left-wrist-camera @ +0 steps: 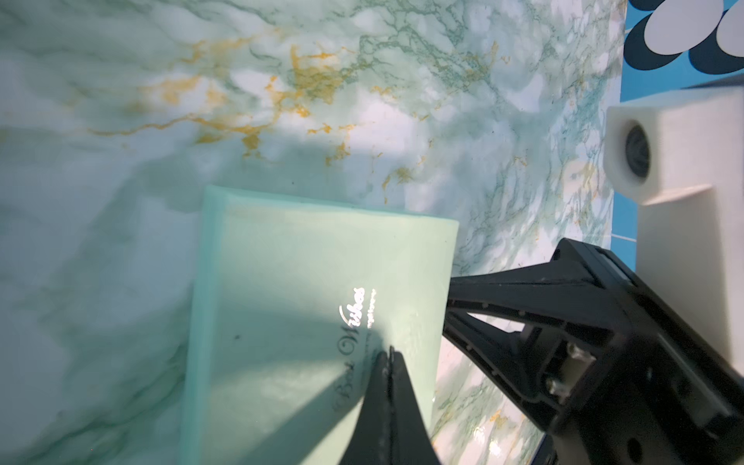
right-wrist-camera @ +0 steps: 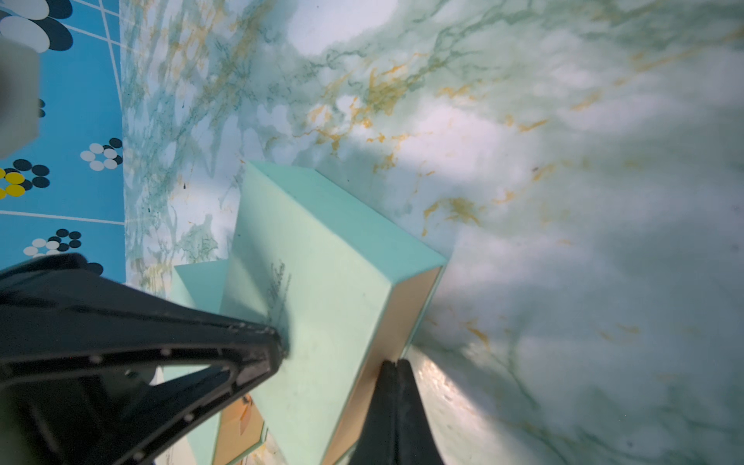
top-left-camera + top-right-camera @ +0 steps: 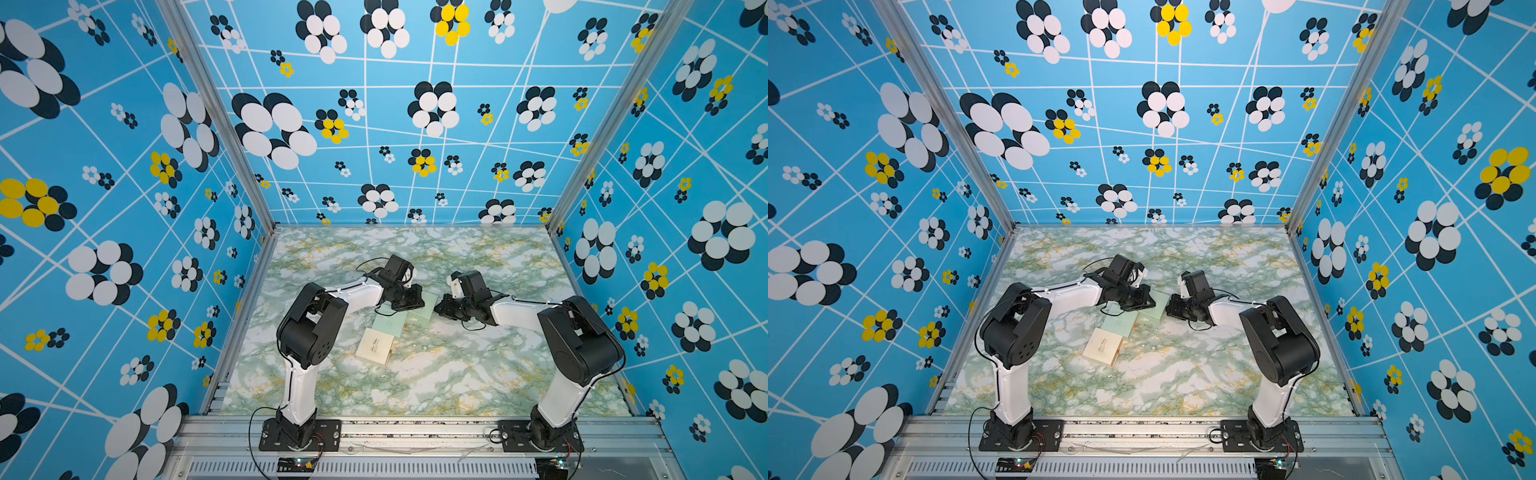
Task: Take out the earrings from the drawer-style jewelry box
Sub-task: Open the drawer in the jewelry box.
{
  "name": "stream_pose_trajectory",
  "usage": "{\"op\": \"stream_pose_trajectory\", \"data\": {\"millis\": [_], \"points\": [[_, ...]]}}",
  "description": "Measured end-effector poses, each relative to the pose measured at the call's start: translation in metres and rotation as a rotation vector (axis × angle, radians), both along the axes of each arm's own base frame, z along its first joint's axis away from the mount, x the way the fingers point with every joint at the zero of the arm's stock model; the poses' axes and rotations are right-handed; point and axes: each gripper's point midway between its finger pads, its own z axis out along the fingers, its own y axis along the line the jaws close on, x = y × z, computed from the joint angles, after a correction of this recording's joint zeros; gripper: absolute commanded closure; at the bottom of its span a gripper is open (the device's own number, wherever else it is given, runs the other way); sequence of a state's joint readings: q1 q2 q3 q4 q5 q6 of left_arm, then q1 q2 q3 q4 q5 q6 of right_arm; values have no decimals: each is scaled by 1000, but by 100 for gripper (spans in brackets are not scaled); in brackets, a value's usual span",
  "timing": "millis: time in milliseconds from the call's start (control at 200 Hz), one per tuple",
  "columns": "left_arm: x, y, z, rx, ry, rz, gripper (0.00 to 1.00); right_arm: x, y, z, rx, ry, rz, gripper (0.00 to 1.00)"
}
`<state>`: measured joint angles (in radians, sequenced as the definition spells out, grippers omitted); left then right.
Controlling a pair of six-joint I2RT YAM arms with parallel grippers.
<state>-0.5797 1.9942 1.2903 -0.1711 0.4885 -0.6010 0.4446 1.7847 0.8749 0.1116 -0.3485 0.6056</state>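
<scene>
A mint jewelry box [image 3: 429, 311] [image 3: 1157, 308] lies mid-table between both arms. My left gripper [image 1: 389, 353] [image 3: 419, 304] is shut, its tips resting on the box's lettered lid [image 1: 302, 282]. My right gripper [image 2: 396, 363] [image 3: 436, 309] is shut too, its tips against the tan drawer end [image 2: 406, 314] of that box [image 2: 322, 261]. The left holds nothing; the right pinches the drawer's small pull tab. Tiny earrings show as glints on the table [image 3: 424, 345] [image 3: 1152, 345], with an orange speck [image 3: 405, 328] [image 3: 1134, 328] near them. An orange pull tab sits on the closed tan drawer end of the next mint box.
A second mint box [image 3: 388, 324] [image 3: 1119, 325] touches the first on its near left. A cream box [image 3: 375, 345] [image 3: 1102, 347] lies nearer the front. Blue patterned walls close in the marble table [image 3: 457, 374] on three sides.
</scene>
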Motion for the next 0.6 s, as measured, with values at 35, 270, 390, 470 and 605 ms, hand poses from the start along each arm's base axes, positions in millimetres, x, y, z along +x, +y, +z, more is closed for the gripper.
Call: {"op": "stream_pose_trajectory", "data": {"millis": [35, 270, 390, 470, 605], "points": [[0, 1, 0, 7, 0, 1, 100, 0, 0, 0, 0, 0, 0, 100], [1, 5, -2, 40, -7, -2, 100, 0, -3, 5, -21, -17, -1, 100], [2, 7, -2, 41, -6, 2, 100, -2, -7, 6, -44, -20, -2, 100], [2, 7, -2, 41, -6, 2, 100, -3, -9, 6, -60, -23, 0, 100], [2, 8, -3, 41, -6, 4, 100, -4, -11, 4, -77, -19, -2, 100]]}}
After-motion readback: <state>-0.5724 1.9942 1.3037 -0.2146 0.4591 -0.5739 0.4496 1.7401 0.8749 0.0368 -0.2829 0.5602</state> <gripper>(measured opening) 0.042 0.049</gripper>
